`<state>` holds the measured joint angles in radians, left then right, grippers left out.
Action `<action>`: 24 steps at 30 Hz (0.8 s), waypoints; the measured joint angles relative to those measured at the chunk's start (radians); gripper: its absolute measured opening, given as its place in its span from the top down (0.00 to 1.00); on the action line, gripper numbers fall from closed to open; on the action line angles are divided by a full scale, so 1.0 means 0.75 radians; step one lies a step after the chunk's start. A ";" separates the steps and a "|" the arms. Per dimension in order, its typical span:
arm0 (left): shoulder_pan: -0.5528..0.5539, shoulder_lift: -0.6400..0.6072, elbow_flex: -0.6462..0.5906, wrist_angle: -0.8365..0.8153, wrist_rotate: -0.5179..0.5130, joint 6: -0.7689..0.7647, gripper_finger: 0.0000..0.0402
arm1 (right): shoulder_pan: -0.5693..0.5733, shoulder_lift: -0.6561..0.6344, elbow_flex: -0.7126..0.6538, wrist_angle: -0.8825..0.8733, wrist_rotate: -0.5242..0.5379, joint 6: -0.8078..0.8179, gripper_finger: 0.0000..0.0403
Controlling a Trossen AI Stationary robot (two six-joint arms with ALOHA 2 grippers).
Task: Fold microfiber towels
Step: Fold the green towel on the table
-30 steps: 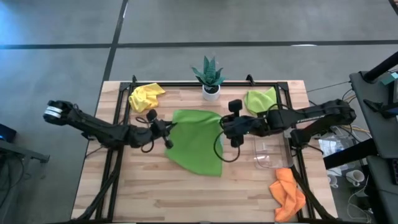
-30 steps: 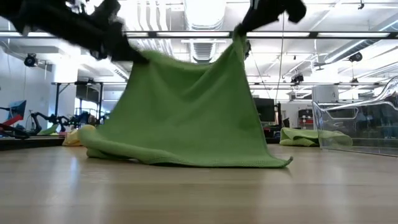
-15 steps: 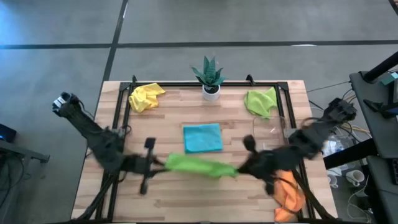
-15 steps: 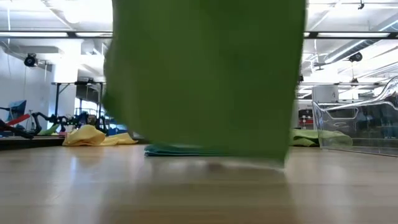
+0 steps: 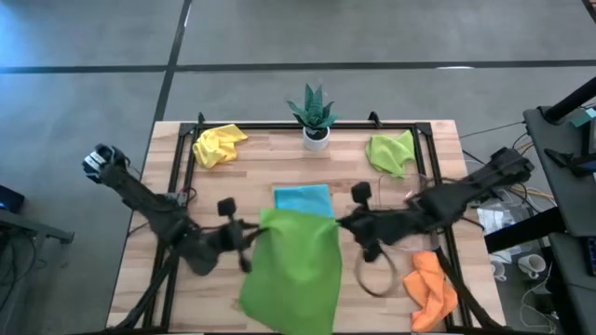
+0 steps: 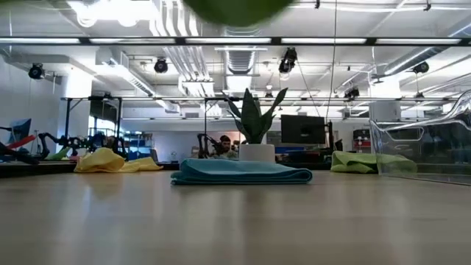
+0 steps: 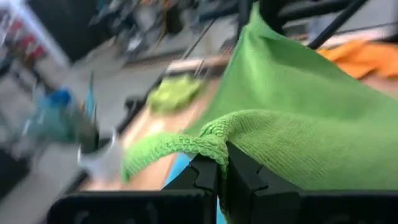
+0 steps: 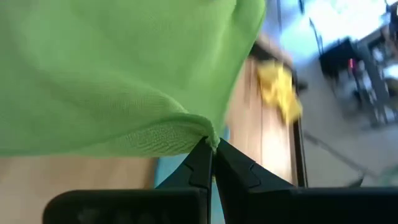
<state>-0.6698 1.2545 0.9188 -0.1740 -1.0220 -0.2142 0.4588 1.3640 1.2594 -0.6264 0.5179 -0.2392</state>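
Observation:
A lime green towel (image 5: 293, 270) is held up between my two grippers, spread out toward the table's near edge. In the low view only a bit of it (image 6: 235, 7) shows, at the top. My left gripper (image 5: 250, 234) is shut on its left far corner, and my right gripper (image 5: 346, 223) on its right far corner. A folded light blue towel (image 5: 303, 197) lies flat on the table just beyond them. A yellow towel (image 5: 219, 144), a second lime green towel (image 5: 391, 152) and an orange towel (image 5: 430, 288) lie crumpled on the table. My left gripper pinches a bunched corner of the green towel's edge (image 7: 208, 144) between its two fingers, coming from the table's left. The towel is clear of the table and spreads away from the fingers. My right gripper pinches the towel's other far corner (image 8: 200, 134) between its two fingers, coming from the table's right. The cloth fans out from that corner, clear of the table.
A small potted plant (image 5: 314, 116) stands at the far edge, behind the blue towel. A clear plastic tray (image 6: 423, 147) stands on the table's right side. A black frame (image 5: 182, 158) runs along the table's left, far and right edges.
Both grippers have carried the green towel from the table's middle toward the near edge and lifted it clear, uncovering the blue towel. They have then drawn back toward the far edge and closer together. The towel's free end has swung up and out toward the near edge.

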 joint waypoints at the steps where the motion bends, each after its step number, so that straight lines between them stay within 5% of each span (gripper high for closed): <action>1: 0.031 -0.001 -0.060 0.003 0.002 -0.070 1.00 | -0.036 0.000 -0.069 0.043 0.000 -0.005 0.98; 6: 0.145 -0.011 -0.308 0.040 0.015 -0.219 1.00 | -0.167 -0.001 -0.283 0.162 0.020 -0.050 0.98; 13: 0.257 -0.010 -0.468 0.160 0.145 -0.123 1.00 | -0.256 -0.002 -0.359 0.195 0.038 -0.099 0.98; 19: 0.265 -0.010 -0.516 0.156 0.165 0.034 1.00 | -0.210 -0.002 -0.386 0.198 -0.229 0.006 0.98; 24: 0.265 -0.010 -0.564 0.198 0.310 0.177 1.00 | -0.119 -0.002 -0.464 0.201 -0.281 -0.002 0.98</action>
<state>-0.4709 1.2472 0.4960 -0.0257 -0.7892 -0.0813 0.3692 1.3628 0.9114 -0.4754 0.3073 -0.2405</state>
